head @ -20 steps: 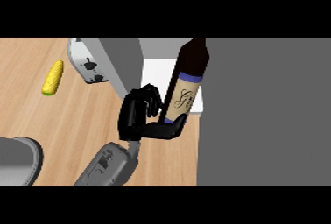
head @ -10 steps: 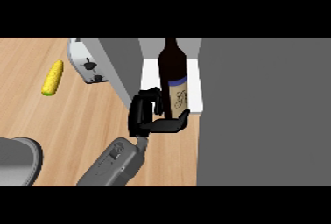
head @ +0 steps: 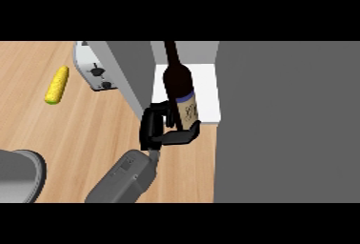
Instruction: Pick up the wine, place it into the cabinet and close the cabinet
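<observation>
A dark wine bottle (head: 178,85) with a blue-and-cream label stands nearly upright, its neck pointing toward the top of the view. Its base is at the middle of the front edge of the cabinet's white shelf (head: 206,78). My left hand (head: 152,129) is shut on the bottle's lower part from the left. Fingers curl round the far side and the thumb is on the near side. The cabinet's open grey door (head: 132,76) stands edge-on just left of the bottle. The cabinet's grey body (head: 288,119) fills the right side. No right hand shows.
A silver toaster (head: 94,71) stands behind the open door on the wooden counter (head: 77,128). A yellow corn cob (head: 56,86) lies at the left. A grey rounded vessel (head: 17,176) sits at the lower left edge.
The bottle has swung from leaning right to nearly upright, and its neck has shifted left. The hand has stayed about where it was, still holding.
</observation>
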Controlling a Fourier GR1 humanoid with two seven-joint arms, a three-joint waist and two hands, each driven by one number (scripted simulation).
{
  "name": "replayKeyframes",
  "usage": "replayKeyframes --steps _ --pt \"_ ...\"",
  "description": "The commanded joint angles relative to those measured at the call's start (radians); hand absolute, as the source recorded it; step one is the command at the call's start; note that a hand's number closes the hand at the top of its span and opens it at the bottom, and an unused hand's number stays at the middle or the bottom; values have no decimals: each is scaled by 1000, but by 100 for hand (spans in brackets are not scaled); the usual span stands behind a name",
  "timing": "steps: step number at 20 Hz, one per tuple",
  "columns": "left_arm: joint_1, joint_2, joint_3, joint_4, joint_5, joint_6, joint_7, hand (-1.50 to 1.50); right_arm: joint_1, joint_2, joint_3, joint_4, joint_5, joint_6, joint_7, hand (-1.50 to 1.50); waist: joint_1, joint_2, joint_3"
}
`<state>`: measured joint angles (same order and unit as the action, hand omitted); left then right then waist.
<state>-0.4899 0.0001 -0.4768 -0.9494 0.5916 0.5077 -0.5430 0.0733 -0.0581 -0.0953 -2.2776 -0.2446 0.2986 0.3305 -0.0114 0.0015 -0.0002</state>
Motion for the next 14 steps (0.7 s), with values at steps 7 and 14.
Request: replayKeyframes --steps 7,14 --pt "-118 0 -6 195 254 -97 -123 150 30 31 28 -18 13 -11 -9 -150 -13 2 0" --pt "-200 0 -73 288 345 -108 -161 150 63 5 4 11 -14 43 -50 -150 -21 3 0"
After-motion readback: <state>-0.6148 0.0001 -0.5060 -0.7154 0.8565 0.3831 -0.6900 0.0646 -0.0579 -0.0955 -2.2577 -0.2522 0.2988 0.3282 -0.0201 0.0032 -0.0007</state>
